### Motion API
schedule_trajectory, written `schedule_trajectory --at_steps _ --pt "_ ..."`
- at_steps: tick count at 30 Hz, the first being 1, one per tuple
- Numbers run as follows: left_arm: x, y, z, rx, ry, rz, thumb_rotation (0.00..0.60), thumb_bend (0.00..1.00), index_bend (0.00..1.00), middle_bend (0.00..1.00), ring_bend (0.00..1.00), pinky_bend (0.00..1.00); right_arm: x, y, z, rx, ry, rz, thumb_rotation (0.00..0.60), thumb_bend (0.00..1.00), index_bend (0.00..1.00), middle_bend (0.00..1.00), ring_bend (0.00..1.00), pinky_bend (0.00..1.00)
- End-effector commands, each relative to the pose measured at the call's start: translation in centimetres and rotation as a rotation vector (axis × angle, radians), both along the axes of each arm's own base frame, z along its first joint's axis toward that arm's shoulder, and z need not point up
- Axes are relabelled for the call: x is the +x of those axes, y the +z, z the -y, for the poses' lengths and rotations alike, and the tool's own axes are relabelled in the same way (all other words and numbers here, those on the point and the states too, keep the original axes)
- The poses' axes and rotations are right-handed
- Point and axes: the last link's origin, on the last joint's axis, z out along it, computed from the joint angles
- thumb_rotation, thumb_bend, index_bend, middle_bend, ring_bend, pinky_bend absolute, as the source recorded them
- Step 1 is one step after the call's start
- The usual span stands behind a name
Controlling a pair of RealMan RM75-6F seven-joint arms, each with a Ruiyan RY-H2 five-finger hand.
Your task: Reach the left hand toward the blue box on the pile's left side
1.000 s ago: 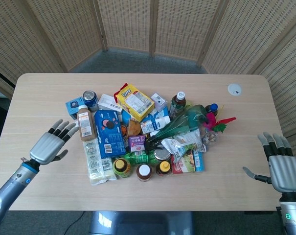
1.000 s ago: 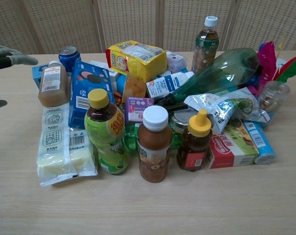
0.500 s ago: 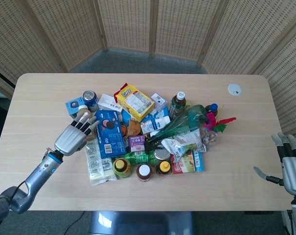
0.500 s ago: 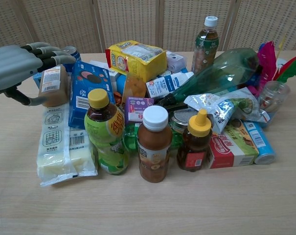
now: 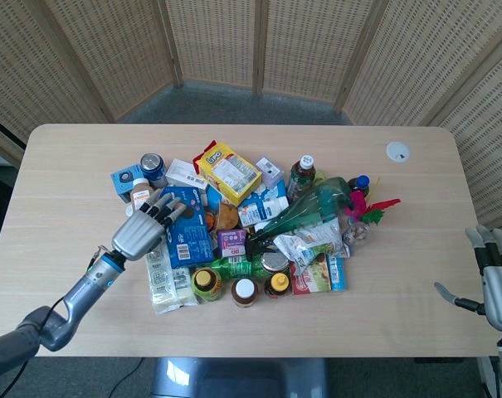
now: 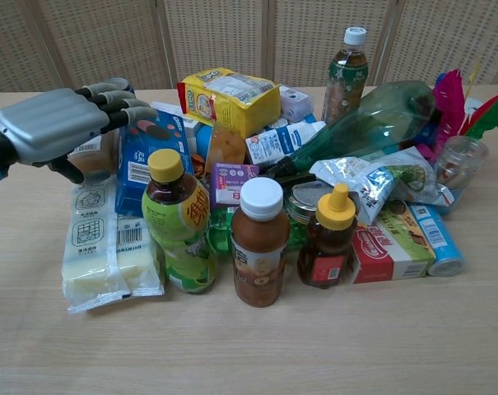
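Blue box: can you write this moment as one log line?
left hand open, fingers over blue box | not gripped | right hand open

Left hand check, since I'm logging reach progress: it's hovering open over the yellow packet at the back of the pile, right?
Not quite. The head view shows the left hand hovering open over the blue box on the pile's left side; the yellow packet sits farther back, untouched.

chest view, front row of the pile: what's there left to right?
Clear white packet → green bottle with yellow cap → brown bottle with white cap → honey bottle with yellow nozzle → red box → blue tube.
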Motion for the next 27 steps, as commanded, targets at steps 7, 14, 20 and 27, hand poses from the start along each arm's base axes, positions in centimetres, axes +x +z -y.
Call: schedule_trajectory --at_steps 7,14,20,27 --pt "2.0 -2.0 -0.9 -0.029 -0.022 0.007 0.6 0.36 0.0 0.0 0.0 0.0 -0.2 0.1 -0.3 -0.002 -0.013 -0.004 0.348 0.18 0.05 0.04 0.0 0.0" --pt "3.5 -2.4 -1.8 -0.023 -0.052 0.051 0.6 0.36 0.22 0.14 0.24 0.05 -0.4 0.3 -0.6 -0.012 -0.023 -0.003 0.345 0.18 0.05 0.04 0.0 0.0" --pt "4.1 -2.2 -2.7 -0.008 -0.057 0.07 0.6 0.36 0.49 0.5 0.59 0.4 -0.5 0.4 -0.8 -0.014 -0.026 -0.001 0.345 0.18 0.05 0.04 0.0 0.0" --pt "4.7 -0.6 -3.2 0.018 -0.07 0.169 0.6 0.35 0.58 0.59 0.65 0.47 -0.5 0.5 -0.8 -0.017 -0.026 -0.001 0.348 0.18 0.05 0.04 0.0 0.0"
